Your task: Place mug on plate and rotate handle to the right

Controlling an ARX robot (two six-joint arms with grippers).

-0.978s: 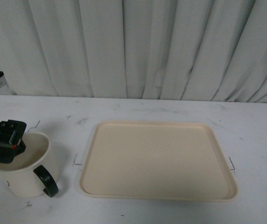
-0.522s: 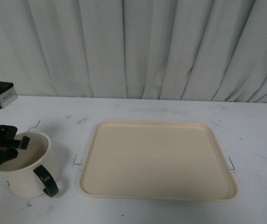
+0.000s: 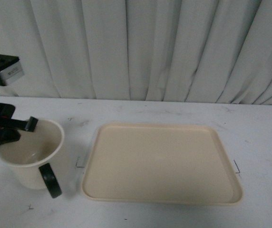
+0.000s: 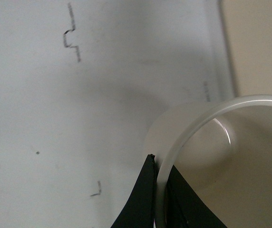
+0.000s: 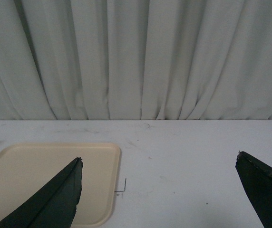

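White worktop (image 3: 174,111): one cream-white cylindrical mug (image 3: 31,168), far side hidden, left of one beige rectangular plastic tray (image 3: 162,161); left pincer (image 4: 158,199), partly cut off, clamps its rim; right pincer (image 5: 159,156) spread apart.

tilted cream mug (image 3: 31,161), black handle (image 3: 49,179) toward camera, left of beige plate (image 3: 160,161)

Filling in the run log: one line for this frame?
left gripper: shut on mug rim | mug: tilted, left of plate | handle: toward camera | right gripper: open, empty
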